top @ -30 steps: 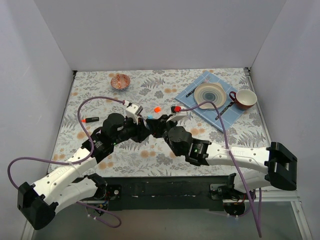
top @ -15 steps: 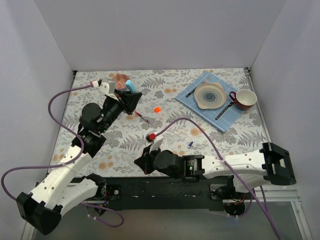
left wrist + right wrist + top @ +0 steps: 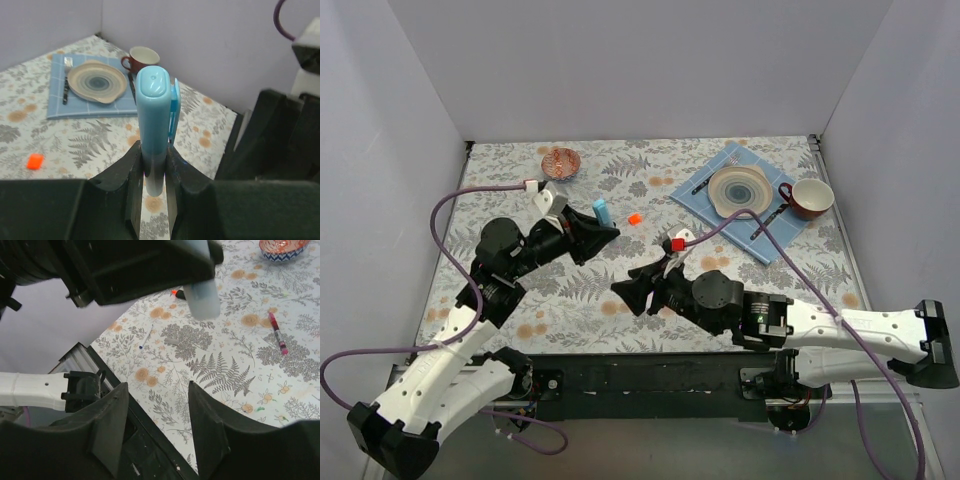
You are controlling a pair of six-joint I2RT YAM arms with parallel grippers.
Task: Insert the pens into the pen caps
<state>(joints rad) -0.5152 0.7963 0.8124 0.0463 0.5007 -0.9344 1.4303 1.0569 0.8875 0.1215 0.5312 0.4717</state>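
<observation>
Fingers of the left gripper point(image 3: 152, 156) are clenched on the chunky light-blue marker point(image 3: 152, 112), pinching it low on the barrel so that its rounded upper end stands clear above the fingertips, with a brighter blue tab down one side. In the right wrist view the marker's pale lower end pokes out beneath that gripper. The top view has it raised over the left-middle of the floral tabletop point(image 3: 650, 165). The bright orange cap point(image 3: 634, 218) lies on the cloth just to the right of the marker's tip and touches neither gripper.

The right gripper point(image 3: 156, 387) is spread wide with nothing between its fingers, hovering above the tabletop close in front of the left one. Beneath it three pens lie flat, each apart from the others and from both grippers: the thin white pen with blue tip point(image 3: 146, 336), the dark-red pen point(image 3: 276, 333) and the black marker with orange end point(image 3: 179, 293), this last partly hidden behind the left gripper.

Farther back sit a patterned bowl point(image 3: 560, 162) and a blue placemat point(image 3: 790, 228) carrying a plate point(image 3: 740, 190), with a red mug point(image 3: 807, 198) at its right edge
</observation>
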